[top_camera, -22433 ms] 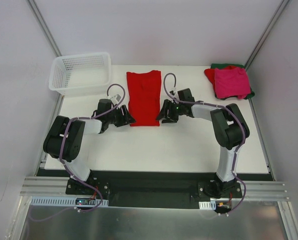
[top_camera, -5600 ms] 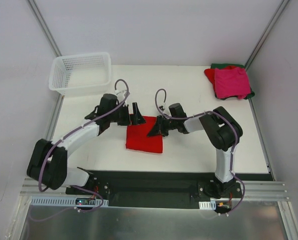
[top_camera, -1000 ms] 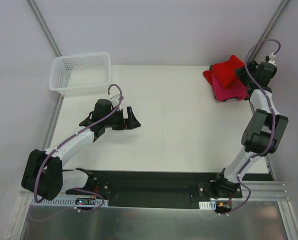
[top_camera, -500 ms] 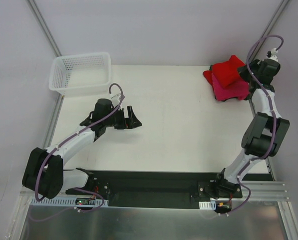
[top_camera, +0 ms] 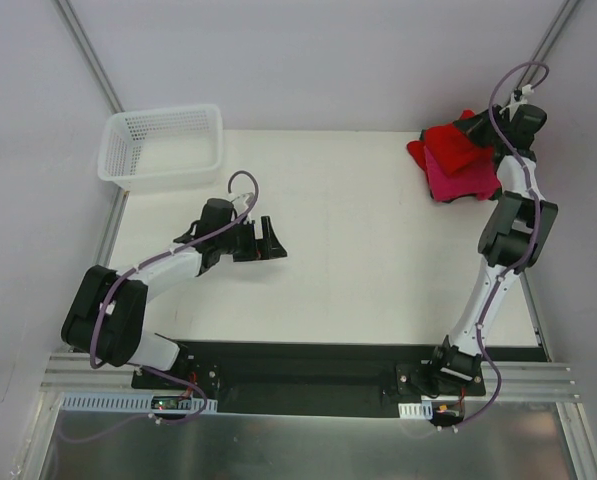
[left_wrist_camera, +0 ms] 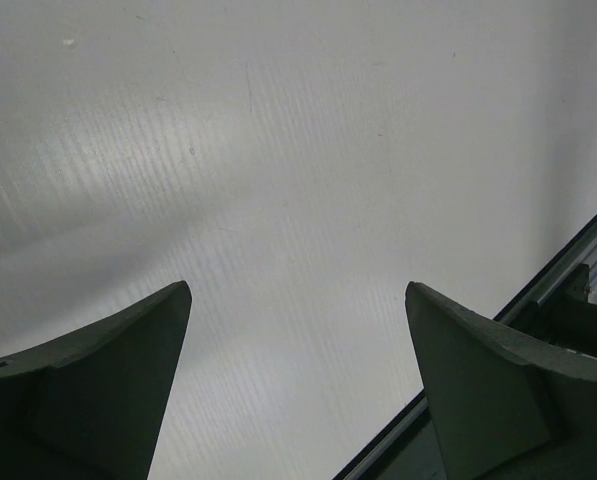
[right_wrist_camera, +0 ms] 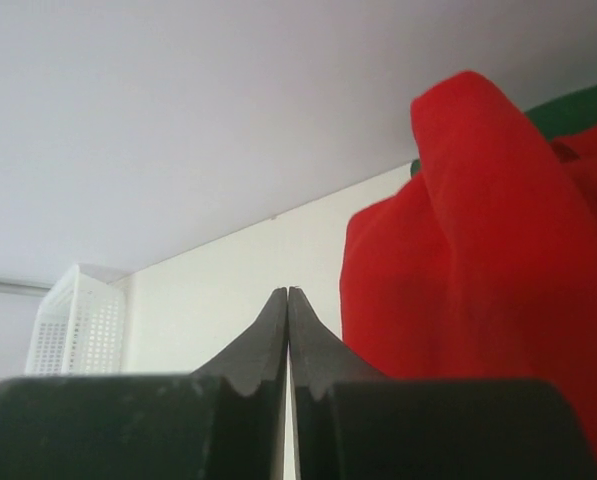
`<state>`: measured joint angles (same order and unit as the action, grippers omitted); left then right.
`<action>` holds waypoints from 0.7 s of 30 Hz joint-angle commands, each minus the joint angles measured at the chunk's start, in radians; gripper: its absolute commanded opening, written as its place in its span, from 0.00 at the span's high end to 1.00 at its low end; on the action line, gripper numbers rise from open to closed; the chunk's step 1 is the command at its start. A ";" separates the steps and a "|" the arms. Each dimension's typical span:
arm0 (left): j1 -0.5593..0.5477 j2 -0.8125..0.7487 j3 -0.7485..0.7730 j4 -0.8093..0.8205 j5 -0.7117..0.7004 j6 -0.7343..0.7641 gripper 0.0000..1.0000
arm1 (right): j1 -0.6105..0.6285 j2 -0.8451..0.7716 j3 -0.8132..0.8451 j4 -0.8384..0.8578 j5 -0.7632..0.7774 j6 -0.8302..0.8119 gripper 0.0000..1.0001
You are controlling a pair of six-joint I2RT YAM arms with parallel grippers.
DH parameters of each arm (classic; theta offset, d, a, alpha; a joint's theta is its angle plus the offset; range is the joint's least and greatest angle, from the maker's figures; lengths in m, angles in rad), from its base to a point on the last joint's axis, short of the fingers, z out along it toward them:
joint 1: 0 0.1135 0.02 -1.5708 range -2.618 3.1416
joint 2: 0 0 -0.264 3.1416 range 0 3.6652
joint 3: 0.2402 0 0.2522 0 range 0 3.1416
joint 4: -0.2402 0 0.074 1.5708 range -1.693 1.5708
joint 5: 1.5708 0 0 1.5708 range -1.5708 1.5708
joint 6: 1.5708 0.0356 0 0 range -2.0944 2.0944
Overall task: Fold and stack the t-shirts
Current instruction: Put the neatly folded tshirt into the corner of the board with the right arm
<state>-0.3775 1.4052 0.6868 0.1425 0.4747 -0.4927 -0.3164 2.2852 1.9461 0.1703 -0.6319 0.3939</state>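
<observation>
The bright red t-shirt [top_camera: 452, 140] sits at the far right corner of the surface [top_camera: 378, 260], on top of the magenta-pink t-shirt [top_camera: 463, 182]. A strip of a dark green t-shirt [right_wrist_camera: 581, 103] shows behind them. From the right wrist the red one looks humped, with a fold standing up rather than lying flat.

The right pincer [right_wrist_camera: 287, 296] is just beside that shirt, its fingers pressed together with nothing between them. The left pincer [top_camera: 270, 239] is spread wide and empty, low over bare surface, well apart from the shirts. The white mesh basket [top_camera: 164, 146] stands at the far left corner.

So the red shirt looks delivered. What worries me is how it was left.

- **The hump:** the raised fold could flop open or drag the shirt sideways off the pink one, since soft cloth has nothing holding it in place.
- **The arm:** the right arm is stretched right out and the shut pincer is close to the cloth. If it pulls back low or swings across, a fingertip could catch the fold and undo it.
- **The corner:** the shirts lie hard by the right edge, so a nudge that way might tip one over the side.

Lifting clear first would be the safer way out, I reckon.
</observation>
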 commanded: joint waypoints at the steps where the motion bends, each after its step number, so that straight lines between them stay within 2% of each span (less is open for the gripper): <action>1: 0.008 0.037 0.043 0.068 0.042 -0.003 0.11 | -0.009 0.060 0.128 0.051 -0.092 0.023 0.99; 7: 0.008 0.063 0.049 0.074 0.045 0.003 0.11 | -0.013 0.109 0.169 -0.054 -0.026 -0.079 0.99; 11: 0.008 0.084 0.048 0.081 0.053 0.003 0.12 | -0.018 0.093 0.131 -0.100 0.049 -0.147 0.99; 16: 0.008 0.097 0.054 0.085 0.059 0.005 0.12 | -0.023 0.069 0.074 -0.115 0.145 -0.216 0.99; 21: 0.008 0.113 0.057 0.089 0.059 0.003 0.12 | -0.024 0.065 0.063 -0.117 0.178 -0.228 0.99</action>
<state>-0.3775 1.5047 0.7124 0.1982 0.5144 -0.4927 -0.3279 2.4023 2.0148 0.0635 -0.5182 0.2211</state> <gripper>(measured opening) 0.880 0.015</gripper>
